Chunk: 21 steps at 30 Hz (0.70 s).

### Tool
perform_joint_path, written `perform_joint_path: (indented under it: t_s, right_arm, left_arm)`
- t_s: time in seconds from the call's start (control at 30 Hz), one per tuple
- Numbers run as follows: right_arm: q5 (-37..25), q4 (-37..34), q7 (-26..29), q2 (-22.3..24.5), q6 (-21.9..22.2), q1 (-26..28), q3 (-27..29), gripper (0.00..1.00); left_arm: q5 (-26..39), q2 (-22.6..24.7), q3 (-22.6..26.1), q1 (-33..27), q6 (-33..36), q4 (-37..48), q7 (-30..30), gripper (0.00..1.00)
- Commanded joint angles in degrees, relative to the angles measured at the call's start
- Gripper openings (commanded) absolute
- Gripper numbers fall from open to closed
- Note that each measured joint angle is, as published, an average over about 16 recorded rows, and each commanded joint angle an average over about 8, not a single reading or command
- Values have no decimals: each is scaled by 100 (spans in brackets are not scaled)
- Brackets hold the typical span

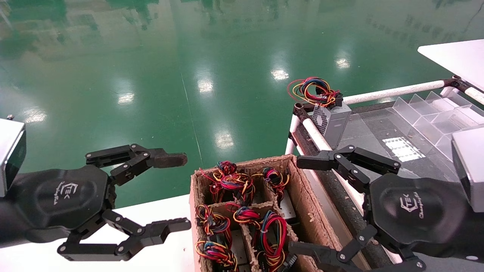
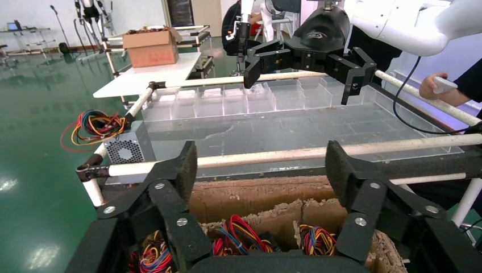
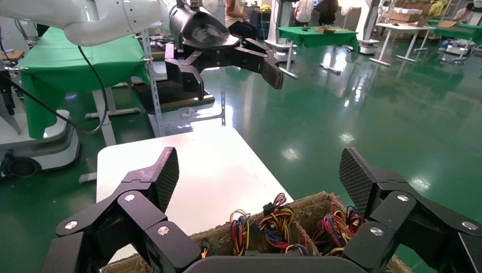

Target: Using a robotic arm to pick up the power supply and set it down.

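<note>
Several power supplies stand in the compartments of a worn cardboard box [image 1: 247, 163]. Mostly only their tight knots of red, yellow, blue and black wires [image 1: 231, 182] show. My left gripper [image 1: 183, 192] hovers open just left of the box, over the white table. My right gripper [image 1: 298, 204] hovers open at the box's right wall, holding nothing. In the left wrist view my own jaws [image 2: 261, 165] frame the box [image 2: 256, 196] below, and the right gripper [image 2: 301, 79] shows beyond. In the right wrist view my jaws [image 3: 258, 170] stand wide above the wire knots [image 3: 275, 219].
A grey box with a perforated vent [image 1: 332, 119] and a wide loose wire loop [image 1: 312, 90] sits at the far corner of the white-railed rack [image 1: 393, 91]. Clear plastic dividers [image 1: 427, 113] line its right side. A white table [image 1: 166, 211] lies left of the box, with green floor beyond.
</note>
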Motion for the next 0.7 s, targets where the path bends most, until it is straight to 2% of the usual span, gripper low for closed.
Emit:
perform_joint_path:
  t_s: [0.03, 0.7]
  right_arm:
    - [0, 0, 0, 0, 0, 0, 0, 100]
    - [0, 0, 0, 0, 0, 0, 0, 100]
  left_arm:
    - [0, 0, 0, 0, 0, 0, 0, 0]
    - [0, 0, 0, 0, 0, 0, 0, 0]
